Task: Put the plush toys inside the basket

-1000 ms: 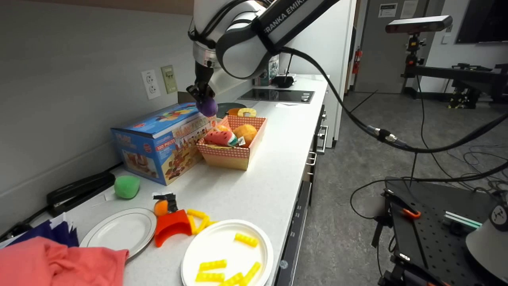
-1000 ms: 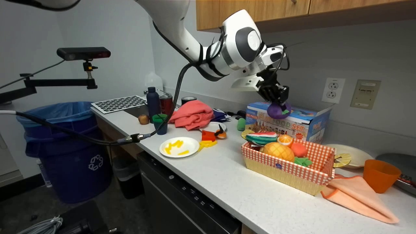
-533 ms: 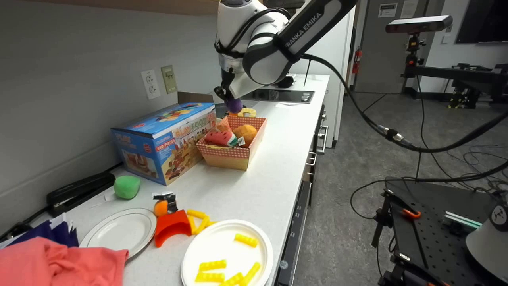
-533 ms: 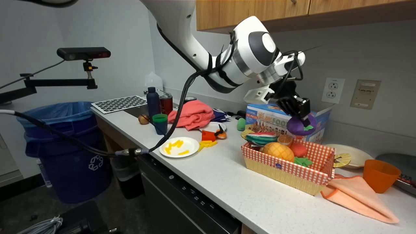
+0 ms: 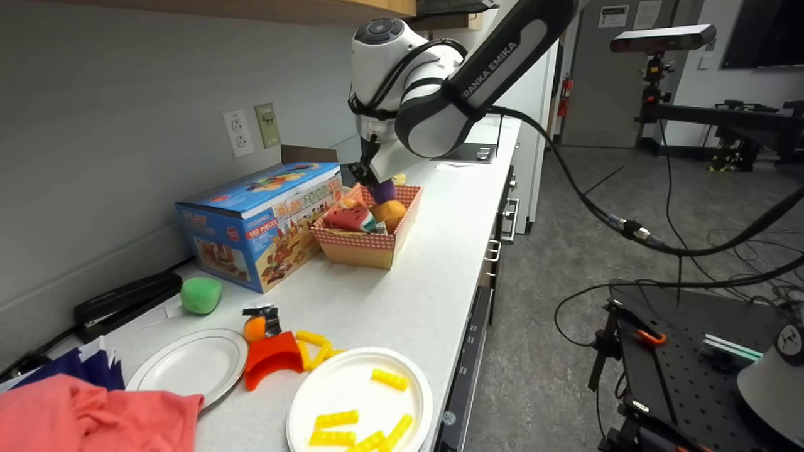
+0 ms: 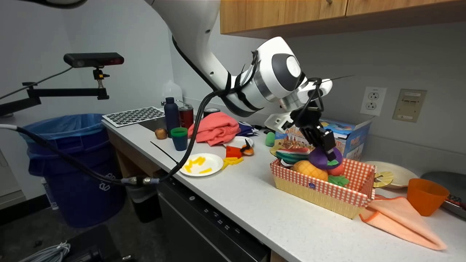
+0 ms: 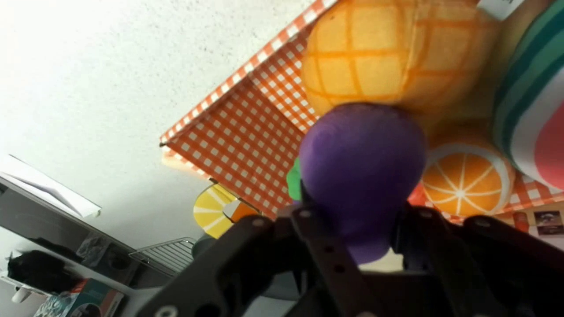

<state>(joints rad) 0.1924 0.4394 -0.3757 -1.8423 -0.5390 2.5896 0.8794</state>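
My gripper (image 7: 352, 211) is opening around a purple plush toy (image 7: 363, 158) with a small green leaf. It has this toy low over the basket (image 6: 309, 194), partly within its rim, as both exterior views show. The basket has a red-checked lining (image 7: 238, 141). In it lie a pineapple plush (image 6: 307, 170), a watermelon plush (image 5: 345, 218), an orange slice plush (image 7: 458, 189) and a red plush (image 6: 338, 171) partly hidden behind the purple toy. I cannot tell whether the purple toy touches those below. A green soft piece (image 5: 201, 295) lies on the counter away from the basket.
A blue play food box (image 5: 251, 213) stands close beside the basket, near the wall. An orange cup (image 6: 427, 196) and a peach cloth (image 6: 400, 225) lie by the basket's end. White plates (image 5: 358, 389) and loose yellow pieces (image 5: 314, 345) are farther along the counter.
My gripper has carried the purple toy away from above the box and over the basket, then lowered it. The basket and the toys in it have not visibly moved.
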